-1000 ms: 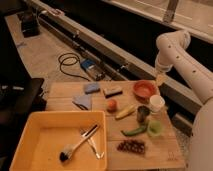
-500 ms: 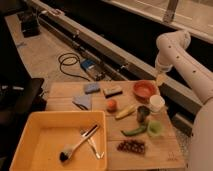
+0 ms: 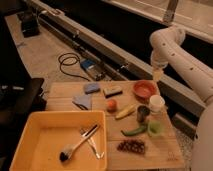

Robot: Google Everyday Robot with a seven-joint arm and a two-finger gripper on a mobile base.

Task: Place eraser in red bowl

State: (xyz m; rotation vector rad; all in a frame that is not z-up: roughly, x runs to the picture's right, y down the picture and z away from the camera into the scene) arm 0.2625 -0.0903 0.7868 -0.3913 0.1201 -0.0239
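Observation:
The eraser [image 3: 113, 91], a small block with a tan top over a dark underside, lies on the wooden table [image 3: 165, 145] near its far edge, just right of the blue-grey sponge [image 3: 92, 88]. The red bowl [image 3: 145, 89] sits to the eraser's right, near the table's far right corner. My white arm comes in from the right and bends above the bowl. My gripper [image 3: 158, 75] hangs just above and behind the bowl's right rim, well right of the eraser. It holds nothing that I can see.
A yellow tray [image 3: 30, 145] with a brush and utensils fills the front left. A blue cloth [image 3: 83, 101], an orange fruit [image 3: 112, 104], a banana [image 3: 125, 112], a dark cup [image 3: 143, 113], a white cup [image 3: 156, 103], a green cup [image 3: 155, 129], a green pepper [image 3: 133, 131] and grapes [image 3: 131, 146] lie about.

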